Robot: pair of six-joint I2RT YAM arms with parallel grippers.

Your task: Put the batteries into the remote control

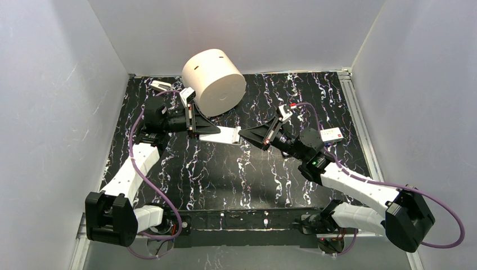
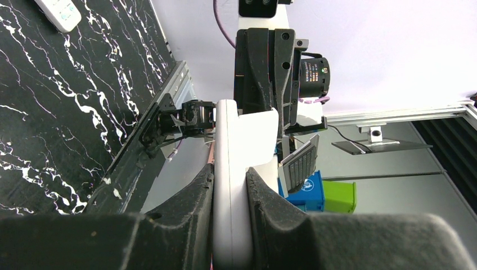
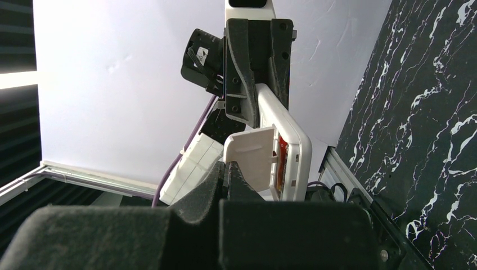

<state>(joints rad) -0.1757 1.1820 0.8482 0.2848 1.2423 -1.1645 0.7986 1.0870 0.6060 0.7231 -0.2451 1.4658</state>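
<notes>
My left gripper (image 1: 216,130) is shut on a white remote control (image 1: 228,135) and holds it in the air above the middle of the table. In the left wrist view the remote (image 2: 232,169) sits edge-on between my fingers (image 2: 191,208). My right gripper (image 1: 243,135) meets the remote's free end and is shut on the small white cover piece (image 3: 250,160), which stands tilted at the open compartment. An orange-red battery (image 3: 283,153) shows inside the remote (image 3: 292,140). No greenish battery is in view.
A big white cylinder (image 1: 214,81) lies at the back of the black marbled table (image 1: 225,174). A second remote (image 1: 160,85) lies at the back left, and a third (image 1: 332,135) lies behind my right arm. Metal rails run along the table's edges.
</notes>
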